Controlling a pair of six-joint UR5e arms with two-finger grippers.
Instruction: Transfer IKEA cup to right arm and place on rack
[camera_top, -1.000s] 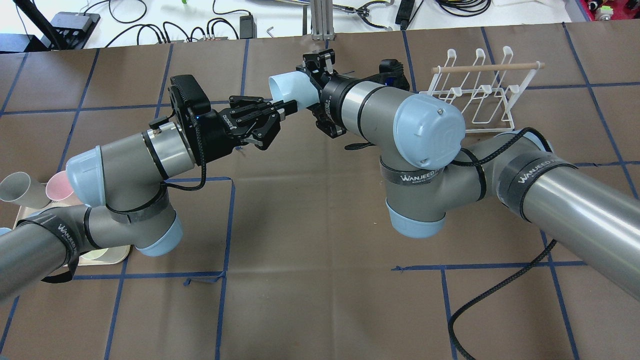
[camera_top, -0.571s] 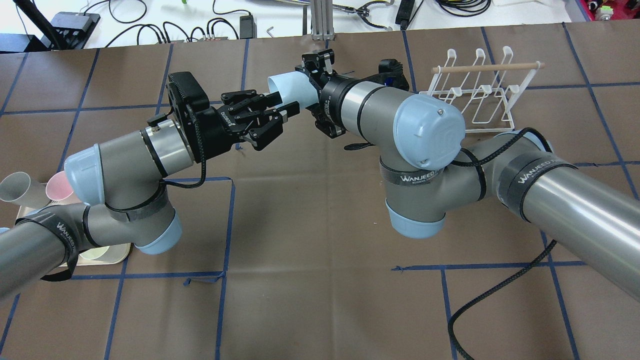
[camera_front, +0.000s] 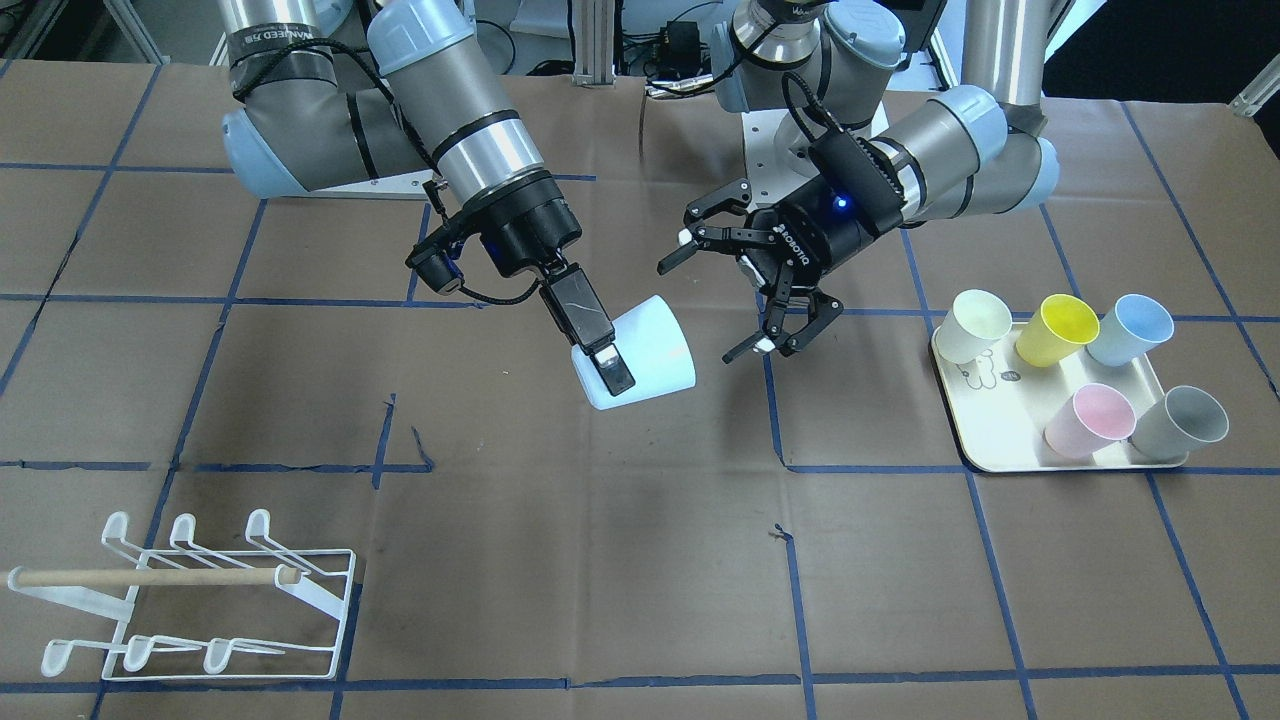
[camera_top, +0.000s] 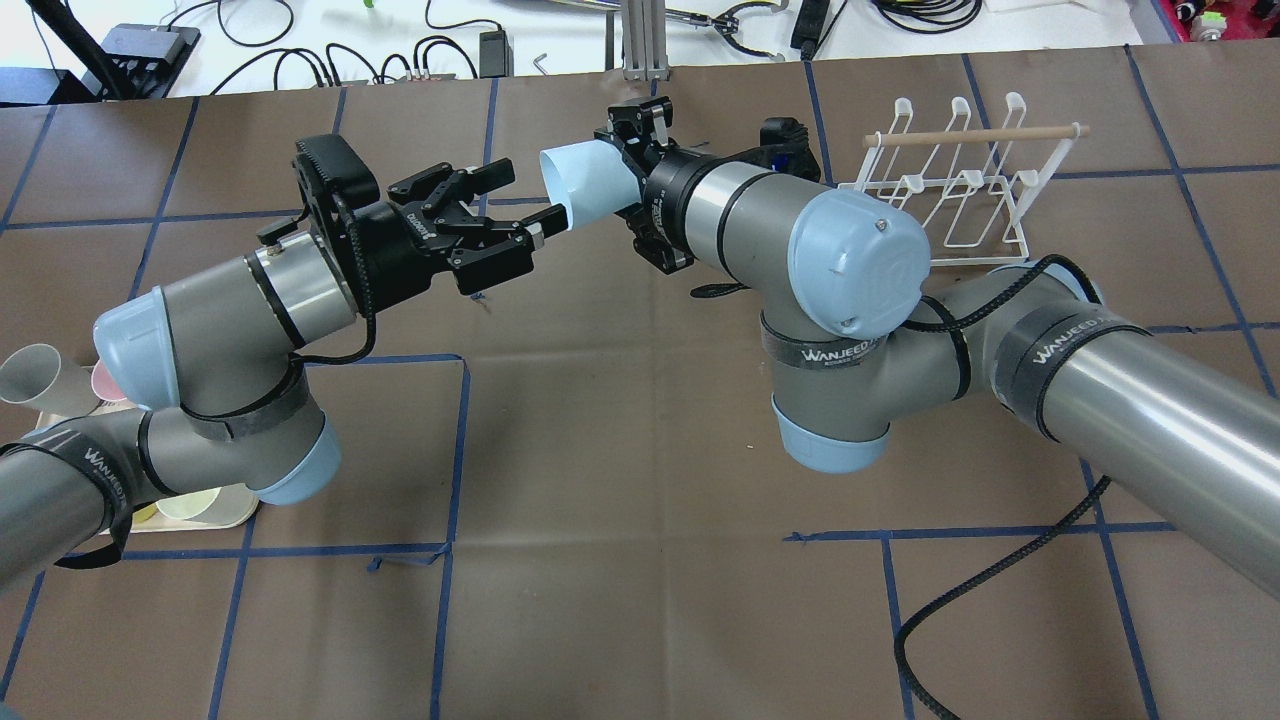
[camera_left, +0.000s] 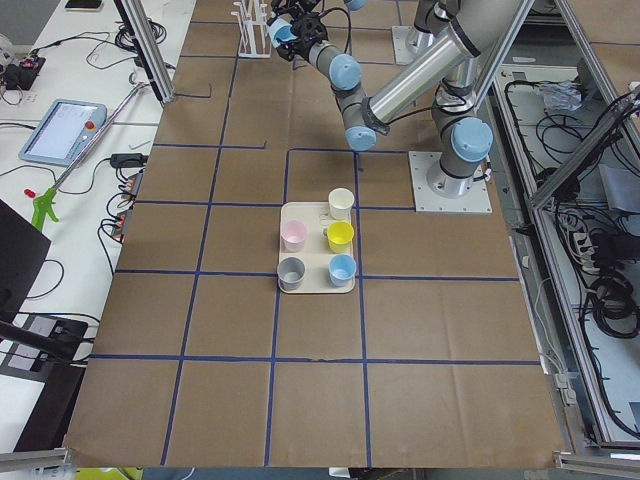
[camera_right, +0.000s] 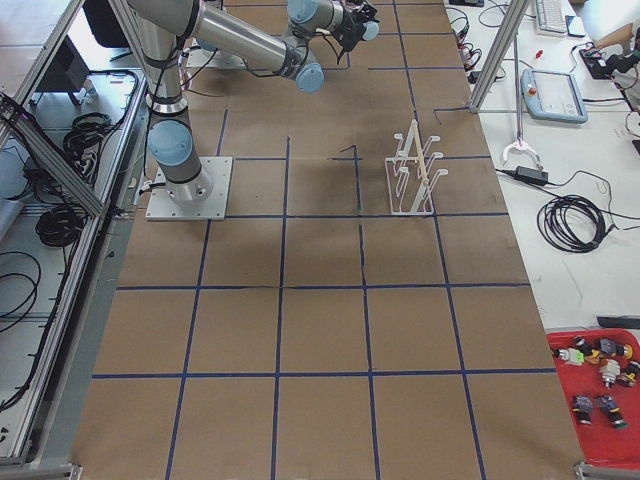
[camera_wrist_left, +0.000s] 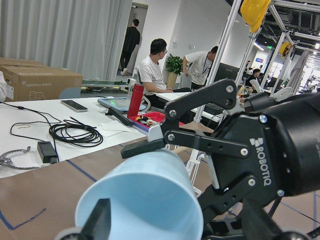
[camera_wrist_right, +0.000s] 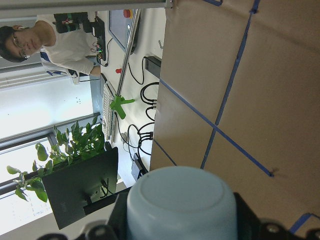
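Observation:
The pale blue IKEA cup (camera_front: 645, 355) lies tilted in the air, held at its base by my right gripper (camera_front: 622, 368), which is shut on it. In the overhead view the cup (camera_top: 580, 175) points its open mouth at my left gripper (camera_top: 522, 200). The left gripper (camera_front: 722, 300) is wide open and empty, just off the cup's rim. The left wrist view shows the cup (camera_wrist_left: 145, 200) close up, the right wrist view its base (camera_wrist_right: 180, 205). The white wire rack (camera_top: 950, 180) with its wooden dowel stands at the far right of the table and also shows in the front view (camera_front: 190, 600).
A cream tray (camera_front: 985, 425) on the left arm's side holds several cups: cream, yellow, blue, pink and grey. Brown paper with blue tape lines covers the table. Cables and gear lie beyond the far edge. People sit past the table in the wrist views.
The left gripper has opened wide and drawn back to the left, away from the cup's rim. The cup stays in the right gripper, which has hardly moved.

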